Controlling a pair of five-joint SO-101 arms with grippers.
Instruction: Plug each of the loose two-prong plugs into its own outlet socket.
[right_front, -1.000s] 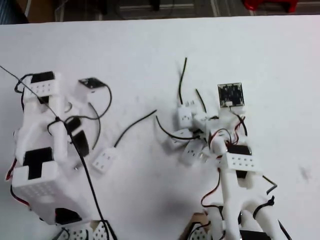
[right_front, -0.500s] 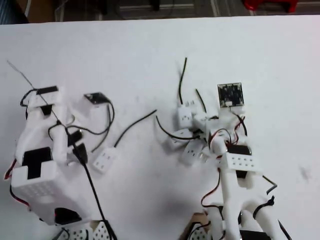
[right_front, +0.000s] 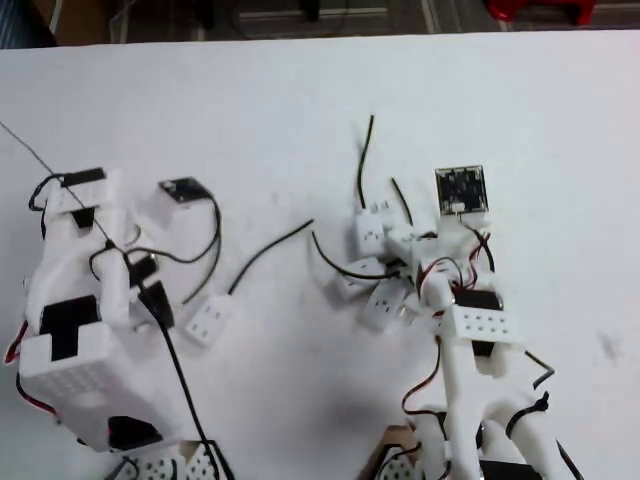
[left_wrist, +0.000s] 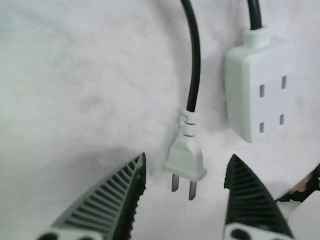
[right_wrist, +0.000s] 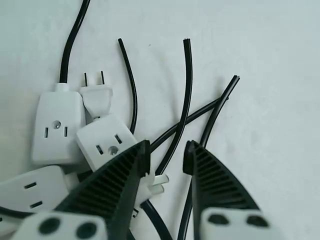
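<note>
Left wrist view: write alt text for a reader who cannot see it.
A white two-prong plug lies on the white table, prongs pointing toward the gap between the left arm's open black jaws, untouched. Beside it lies a white outlet block with four slots; black cords run from both.

Scene: I see a white table (right_front: 560, 120) under flat, even light | Beyond its far edge: a strip of dark floor (right_front: 300, 14) | Far right: a red frame (right_front: 540, 9) | Far left: a brown panel (right_front: 85, 20) | Tabletop: a faint grey smudge (right_front: 603, 345) near the right edge
</note>
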